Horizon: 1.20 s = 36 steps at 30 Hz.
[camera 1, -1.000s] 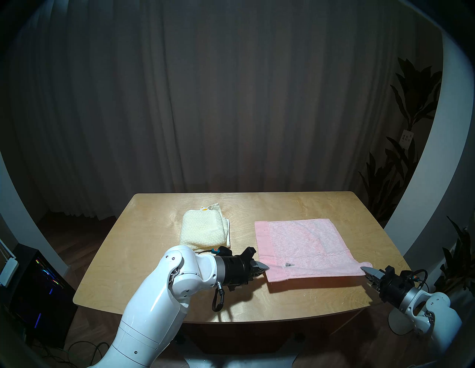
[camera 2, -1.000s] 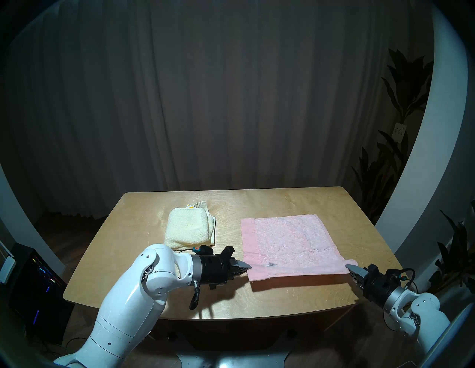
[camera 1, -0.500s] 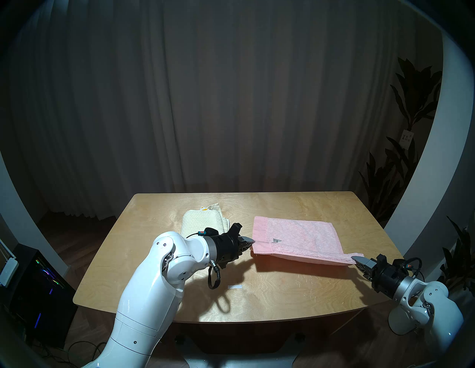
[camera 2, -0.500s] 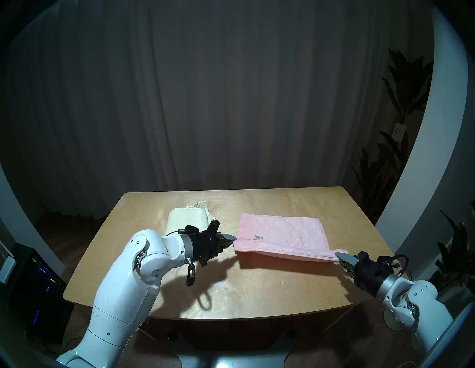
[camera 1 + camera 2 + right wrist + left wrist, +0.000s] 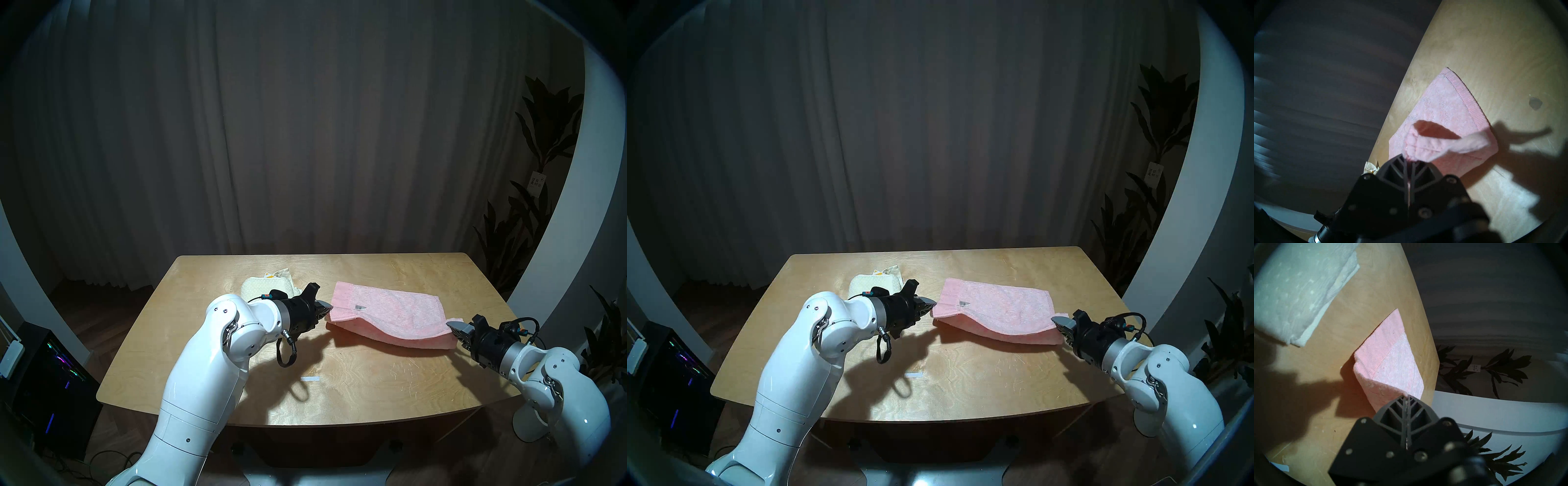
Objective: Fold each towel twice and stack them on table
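Above the table (image 5: 356,380), pink towel (image 5: 390,312) now carried farther back, doubled, both end effectors (image 5: 328,307) (image 5: 453,325) clamped on its corners.

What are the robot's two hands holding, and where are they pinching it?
Both hold the pink towel. The left gripper pinches one corner of the folded-over edge, and the right gripper pinches the other. The cream towel lies untouched.

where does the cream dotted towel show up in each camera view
Head stereo left: cream towel left of centre, behind the left arm.
Head stereo right: the same.
Left wrist: upper left.
Right wrist: only a cream scrap, probably it.
Shared landmark: pink towel.
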Each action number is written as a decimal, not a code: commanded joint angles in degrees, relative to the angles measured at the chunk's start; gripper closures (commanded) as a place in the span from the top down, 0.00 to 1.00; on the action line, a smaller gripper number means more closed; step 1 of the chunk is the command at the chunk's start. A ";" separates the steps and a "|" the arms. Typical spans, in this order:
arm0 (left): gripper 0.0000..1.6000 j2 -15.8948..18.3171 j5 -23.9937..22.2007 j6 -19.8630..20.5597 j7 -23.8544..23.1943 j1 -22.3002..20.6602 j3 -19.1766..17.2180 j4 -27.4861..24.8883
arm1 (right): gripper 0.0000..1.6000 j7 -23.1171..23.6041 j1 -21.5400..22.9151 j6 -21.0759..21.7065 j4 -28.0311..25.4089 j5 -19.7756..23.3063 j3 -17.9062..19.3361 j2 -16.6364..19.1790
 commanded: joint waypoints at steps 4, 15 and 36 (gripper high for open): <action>0.00 -3.54 3.09 -3.32 2.14 -7.95 1.51 3.05 | 0.00 -2.31 8.33 -3.85 2.05 0.63 -2.37 2.69; 0.00 -5.88 6.79 -5.72 3.90 -13.66 3.44 9.77 | 0.00 -6.39 15.19 -7.48 6.08 3.60 -8.21 0.49; 0.00 -9.40 12.38 -10.59 3.98 -21.46 5.96 21.87 | 0.00 -17.74 27.24 -10.76 10.96 3.77 -15.02 -0.48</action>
